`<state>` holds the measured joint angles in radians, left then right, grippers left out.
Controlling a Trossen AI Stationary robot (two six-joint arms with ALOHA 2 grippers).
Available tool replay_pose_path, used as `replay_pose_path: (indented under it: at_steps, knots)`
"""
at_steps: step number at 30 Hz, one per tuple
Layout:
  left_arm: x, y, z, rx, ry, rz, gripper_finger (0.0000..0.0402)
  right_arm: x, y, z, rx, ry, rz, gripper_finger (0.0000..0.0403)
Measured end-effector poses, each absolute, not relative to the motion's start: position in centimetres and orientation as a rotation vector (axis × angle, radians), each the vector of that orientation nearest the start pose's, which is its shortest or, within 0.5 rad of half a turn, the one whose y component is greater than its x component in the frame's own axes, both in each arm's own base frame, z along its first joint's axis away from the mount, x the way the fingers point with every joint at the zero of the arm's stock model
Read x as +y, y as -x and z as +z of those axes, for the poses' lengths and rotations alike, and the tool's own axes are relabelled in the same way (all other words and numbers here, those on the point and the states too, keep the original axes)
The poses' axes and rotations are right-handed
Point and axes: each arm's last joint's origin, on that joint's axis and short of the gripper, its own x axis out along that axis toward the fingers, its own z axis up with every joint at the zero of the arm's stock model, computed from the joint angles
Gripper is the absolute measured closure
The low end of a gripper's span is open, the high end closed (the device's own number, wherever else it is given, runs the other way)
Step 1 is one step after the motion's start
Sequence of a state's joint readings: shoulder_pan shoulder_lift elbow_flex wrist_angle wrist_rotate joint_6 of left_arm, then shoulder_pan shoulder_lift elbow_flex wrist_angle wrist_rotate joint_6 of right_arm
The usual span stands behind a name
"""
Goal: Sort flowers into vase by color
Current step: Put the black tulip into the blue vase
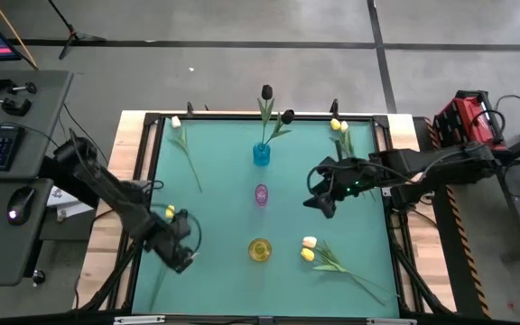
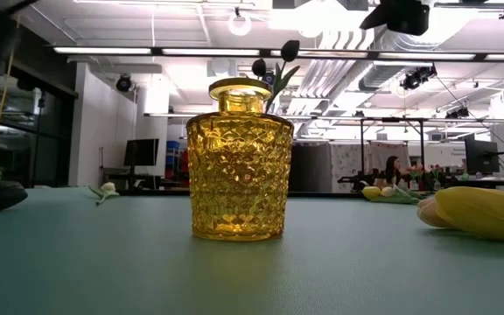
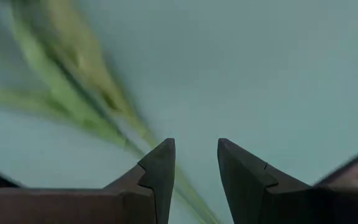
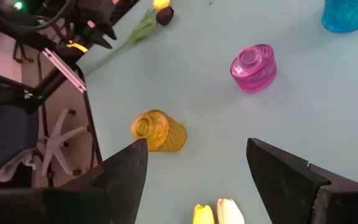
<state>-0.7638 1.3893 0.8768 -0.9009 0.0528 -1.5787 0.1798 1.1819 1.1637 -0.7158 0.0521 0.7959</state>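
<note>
**Three vases, flowers spread on the desk**

Three vases stand in one line: blue vase [image 1: 261, 154] (two dark tulips [image 1: 266, 93] inside), pink vase [image 1: 261, 193], yellow vase [image 1: 260, 250]. Two flowers [image 1: 309, 248] lie beside the yellow one. The left gripper [image 1: 177, 254] is low over a stem [image 3: 73, 93], fingers [image 3: 160, 168] slightly apart, holding nothing. The right gripper [image 1: 319, 194] hovers wide open, empty.

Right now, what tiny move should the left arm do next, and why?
Probably lower the left end effector a bit and close on the green stem. Its fingers are open with the stem running just beside the gap. That flower's yellow head lies by the arm, and the yellow vase stands empty.
</note>
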Motion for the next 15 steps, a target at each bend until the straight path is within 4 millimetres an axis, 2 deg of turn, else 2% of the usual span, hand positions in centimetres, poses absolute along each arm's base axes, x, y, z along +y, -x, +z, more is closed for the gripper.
replay_pose_path:
  at_steps: [5, 15]
  knots:
    - [-17.8, -15.5, 18.7, 1.451, 0.816, 0.645, 0.0296, 4.2, -23.8, 33.5, 0.749, -0.642, -0.169, 0.0142]
    - [-18.4, -15.9, 16.3, 1.466, 0.761, 0.772, 0.0296, 4.2, -23.8, 33.5, 0.752, -0.579, -0.141, 0.0142]
